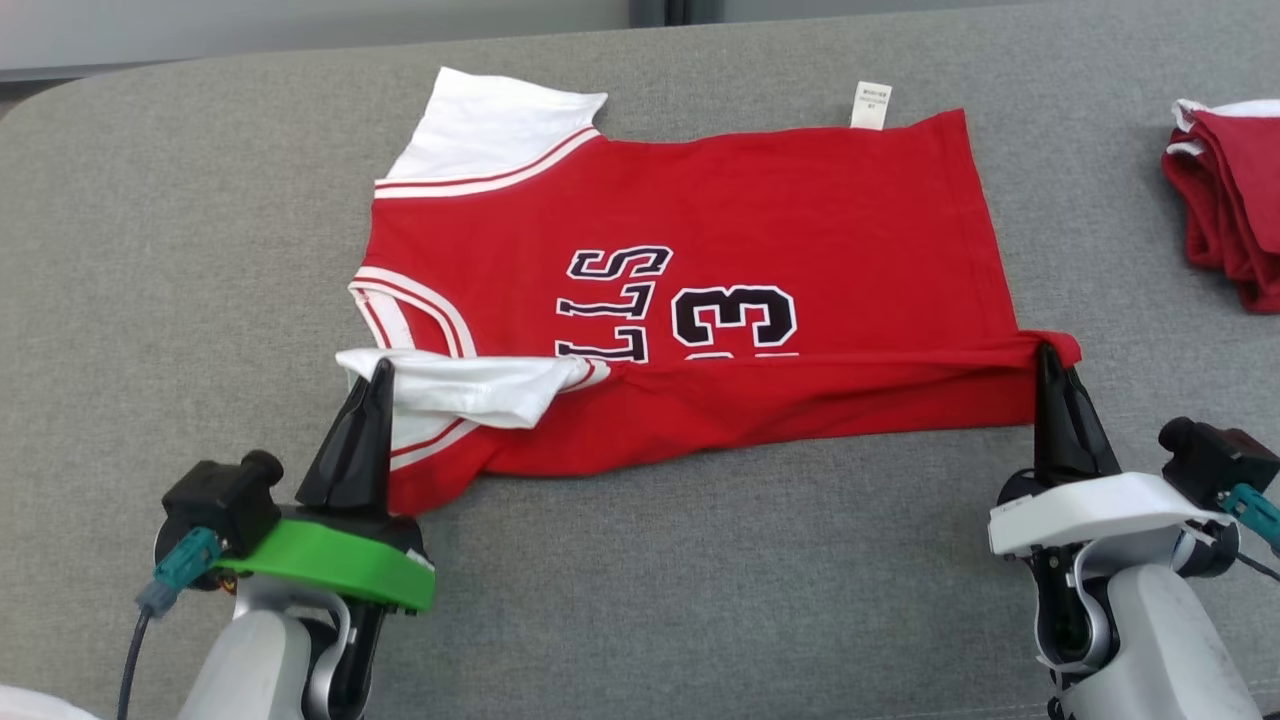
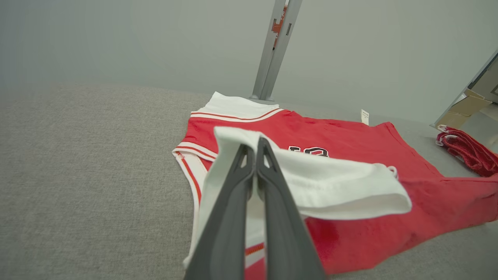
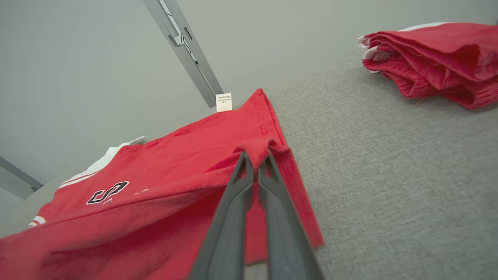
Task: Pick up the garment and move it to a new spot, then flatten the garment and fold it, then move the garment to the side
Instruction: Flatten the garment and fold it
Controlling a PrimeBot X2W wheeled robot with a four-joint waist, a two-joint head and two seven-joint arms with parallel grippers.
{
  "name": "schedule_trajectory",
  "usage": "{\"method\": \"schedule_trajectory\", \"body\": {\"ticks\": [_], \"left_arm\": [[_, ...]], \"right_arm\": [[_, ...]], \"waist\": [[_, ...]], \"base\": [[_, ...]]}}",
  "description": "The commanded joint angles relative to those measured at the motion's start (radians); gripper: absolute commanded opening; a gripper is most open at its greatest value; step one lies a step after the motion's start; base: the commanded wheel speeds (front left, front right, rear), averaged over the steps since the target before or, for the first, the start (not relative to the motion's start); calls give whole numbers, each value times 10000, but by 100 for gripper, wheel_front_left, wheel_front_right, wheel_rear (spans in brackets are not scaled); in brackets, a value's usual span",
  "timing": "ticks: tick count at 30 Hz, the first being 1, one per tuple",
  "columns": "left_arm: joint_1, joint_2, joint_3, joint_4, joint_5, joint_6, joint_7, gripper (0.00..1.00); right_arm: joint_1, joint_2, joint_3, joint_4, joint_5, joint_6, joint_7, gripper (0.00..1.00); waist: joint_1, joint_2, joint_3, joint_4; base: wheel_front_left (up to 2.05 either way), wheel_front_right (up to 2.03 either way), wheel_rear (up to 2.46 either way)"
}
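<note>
1. lying sideways near the middle of the grey upholstered surface, the garment is shown with its near long edge lifted and turned part-way over the far half, so a fold is judged to be in hand.
2. the near white sleeve is pinched by the left gripper, its fingers pressed together on the cloth; the near hem corner is clamped likewise by the right gripper.
3. both ends are held at once, it seems, so that the edge is kept taut and straight while carried over.
4. the cloth is a soft red knit with white striped trim, black outlined lettering and a small care label at the far hem; a slight sag is seen between the grips.
5. the surface is a coarse grey weave, likely to keep the lower layer from being dragged.
6. a folded red pile is set well apart on the right, apparently where finished pieces are put.
</note>
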Motion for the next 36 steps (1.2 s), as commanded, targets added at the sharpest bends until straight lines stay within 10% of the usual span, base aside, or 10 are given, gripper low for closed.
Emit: {"method": "schedule_trajectory", "body": {"ticks": [1, 14, 16, 17, 36], "left_arm": [[-430, 71, -22, 341, 1, -49, -53, 0], [-2722, 3, -629, 3229, 23, -62, -233, 0], [-2893, -37, -572, 3382, 80, -57, -335, 49], [-2936, -56, -553, 3401, 108, -57, -371, 100], [288, 232, 269, 767, -787, 239, 668, 100]], "right_arm": [[-277, -29, 39, 164, -103, -12, -30, 0], [-1285, -31, 200, 1115, -197, -12, -30, 0], [-1364, -31, 124, 1151, -266, -12, -30, 40], [-1390, -32, 69, 1121, -293, -12, -30, 100], [-71, -24, -755, 118, -1451, -10, -30, 100]], "waist": [[1, 0, 282, -154], [1, 0, 787, -310], [1, 0, 802, -325], [1, 0, 801, -326], [1, 0, -127, 184]], "base": [[0, 0, 0], [0, 0, 0], [0, 0, 0], [0, 0, 0], [0, 0, 0]]}}
